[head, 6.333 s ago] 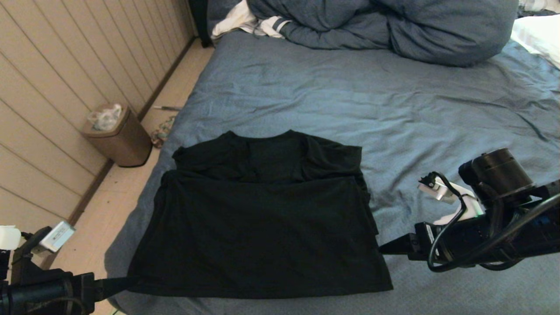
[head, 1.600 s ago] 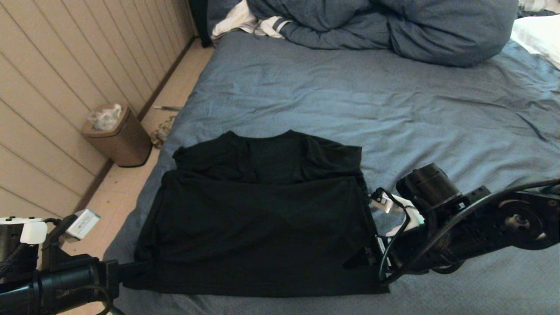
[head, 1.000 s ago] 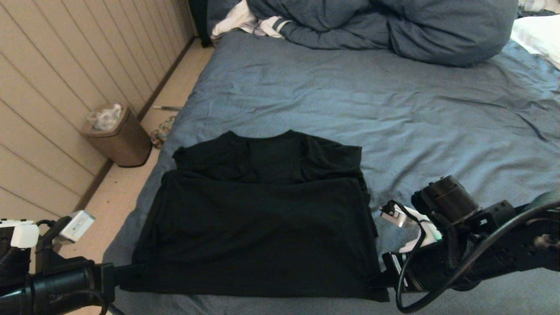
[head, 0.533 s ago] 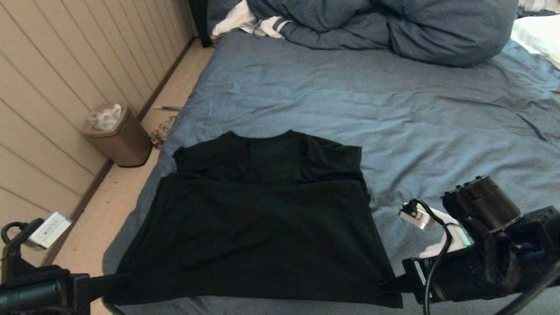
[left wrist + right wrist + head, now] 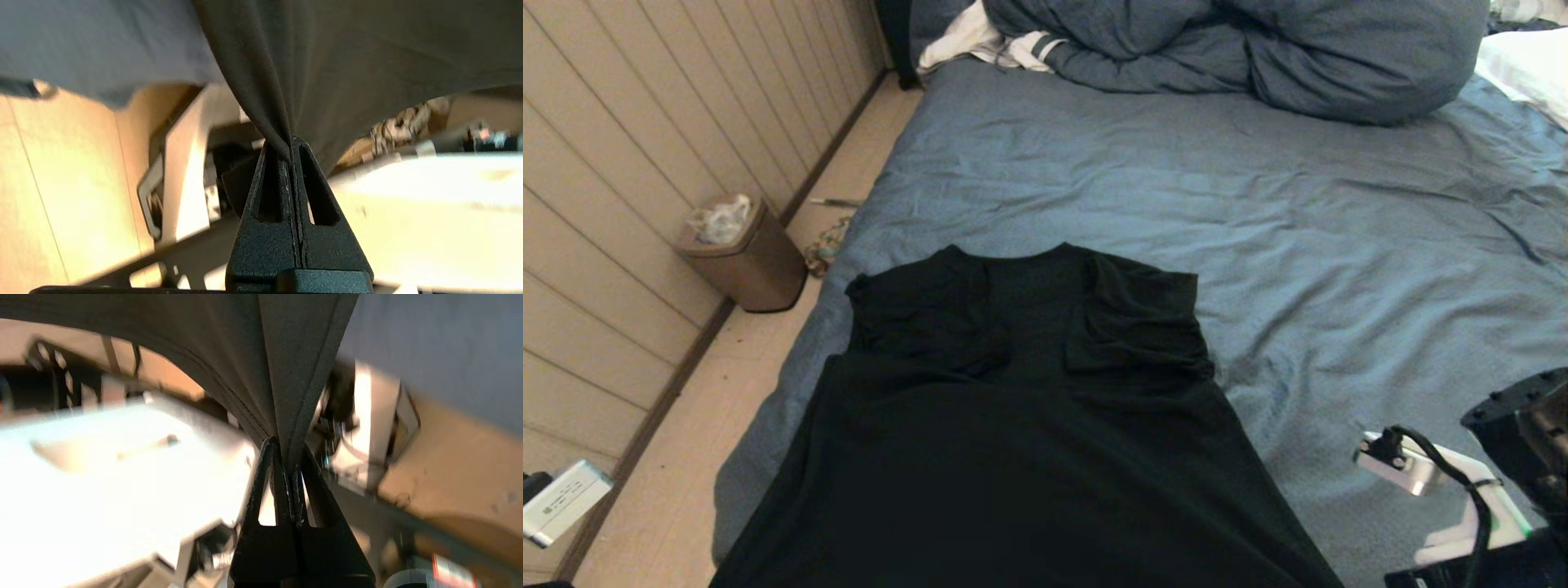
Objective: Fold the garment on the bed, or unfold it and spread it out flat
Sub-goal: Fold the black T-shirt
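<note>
Both jaws are clamped on the shirt's [image 5: 1021,425] hem: the left gripper [image 5: 291,147] and right gripper [image 5: 286,451] each pinch a corner. The hem hangs off the bed's [image 5: 1258,212] near edge; sleeves are folded in. Judged from this, no lengthwise fold remains.

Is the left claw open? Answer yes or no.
No, the left claw is pinched shut on the black T-shirt.

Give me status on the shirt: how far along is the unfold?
Done: the fold across the garment is open. In hand: left gripper and right gripper each pinch a hem corner, drawing it toward the robot. Left: sleeves remain tucked inward; lay it flat on the bed.
</note>
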Controlling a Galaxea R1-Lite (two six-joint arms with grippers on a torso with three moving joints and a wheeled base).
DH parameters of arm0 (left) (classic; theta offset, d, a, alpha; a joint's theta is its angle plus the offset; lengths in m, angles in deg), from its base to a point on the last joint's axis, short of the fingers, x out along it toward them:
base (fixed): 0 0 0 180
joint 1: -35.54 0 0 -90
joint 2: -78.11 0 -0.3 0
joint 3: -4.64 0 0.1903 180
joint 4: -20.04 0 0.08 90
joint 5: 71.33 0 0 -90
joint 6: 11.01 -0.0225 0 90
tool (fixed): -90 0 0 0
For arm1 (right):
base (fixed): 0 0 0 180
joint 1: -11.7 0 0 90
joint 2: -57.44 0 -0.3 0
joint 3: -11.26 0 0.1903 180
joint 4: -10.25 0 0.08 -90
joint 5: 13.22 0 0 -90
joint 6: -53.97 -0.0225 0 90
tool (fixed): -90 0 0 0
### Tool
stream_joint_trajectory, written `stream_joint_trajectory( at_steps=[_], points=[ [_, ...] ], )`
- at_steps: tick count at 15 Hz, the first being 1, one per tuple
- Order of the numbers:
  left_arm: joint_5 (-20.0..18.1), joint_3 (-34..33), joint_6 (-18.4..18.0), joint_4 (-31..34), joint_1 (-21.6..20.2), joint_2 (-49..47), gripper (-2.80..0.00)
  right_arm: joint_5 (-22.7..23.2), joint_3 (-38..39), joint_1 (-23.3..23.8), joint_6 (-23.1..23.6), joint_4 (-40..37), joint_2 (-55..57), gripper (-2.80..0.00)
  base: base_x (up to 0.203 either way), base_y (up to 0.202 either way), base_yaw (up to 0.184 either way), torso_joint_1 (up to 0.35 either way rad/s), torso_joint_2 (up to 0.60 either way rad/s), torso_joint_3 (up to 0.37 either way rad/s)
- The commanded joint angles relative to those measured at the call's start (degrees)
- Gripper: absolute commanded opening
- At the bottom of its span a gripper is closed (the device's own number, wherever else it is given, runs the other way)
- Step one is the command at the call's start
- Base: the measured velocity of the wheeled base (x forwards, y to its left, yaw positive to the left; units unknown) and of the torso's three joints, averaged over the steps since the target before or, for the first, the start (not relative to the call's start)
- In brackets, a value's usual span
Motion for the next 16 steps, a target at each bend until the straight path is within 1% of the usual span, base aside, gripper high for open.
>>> stream_joint_trajectory(
  at_steps=[1,3,4,5,8,9,10,11,13,14,16],
  points=[
    [-0.1,0.8,0.1,4.2,1.8,3.8,-2.80,0.2,0.4,-0.1,0.0,-3.0,-4.0,-2.80,0.000,0.000,0.000,0.000,0.00,0.000],
    [0.1,1.6,0.1,9.2,3.3,5.4,-2.80,0.2,0.9,-0.5,0.1,-5.5,-6.2,-2.80,0.000,0.000,0.000,0.000,0.00,0.000],
    [0.1,2.1,0.0,11.2,3.6,6.0,-2.80,0.2,1.3,-1.5,0.1,-6.6,-7.4,-2.80,0.000,0.000,0.000,0.000,0.00,0.000],
    [0.2,2.1,-1.0,12.5,3.8,6.6,-2.80,0.2,1.8,-2.4,0.1,-7.6,-8.4,-2.80,0.000,0.000,0.000,0.000,0.00,0.000],
    [0.9,1.4,-6.4,16.1,3.8,6.8,-2.80,0.4,4.1,-3.7,0.1,-8.2,-8.8,-2.80,0.000,0.000,0.000,0.000,0.00,0.000],
    [1.1,1.4,-6.9,16.9,3.8,7.0,-2.80,0.5,4.8,-4.9,-0.1,-8.2,-8.9,-2.80,0.000,0.000,0.000,0.000,0.00,0.000],
    [1.3,1.7,-6.9,17.0,3.9,7.3,-2.80,0.4,5.0,-5.7,-0.4,-8.1,-9.2,-2.80,0.000,0.000,0.000,0.000,0.00,0.000],
    [1.6,2.3,-6.8,16.5,3.8,7.3,-2.80,0.2,4.2,-5.2,-0.4,-7.8,-9.5,-2.80,0.000,0.000,0.000,0.000,0.00,0.000],
    [3.4,6.0,-6.6,15.8,3.8,5.7,-2.80,-0.8,0.5,-4.4,-0.4,-7.6,-8.7,-2.80,0.000,0.000,0.000,0.000,0.00,0.000],
    [4.9,7.8,-6.6,14.3,3.8,3.9,-2.80,-2.4,-2.2,-2.4,-0.1,-7.3,-6.9,-2.80,0.000,0.000,0.000,0.000,0.00,0.000],
    [6.8,10.1,-5.8,9.4,3.7,-1.3,-2.80,-5.3,-7.5,1.8,0.5,-5.6,-1.8,-2.80,0.000,0.000,0.000,0.000,0.00,0.000]
  ],
)
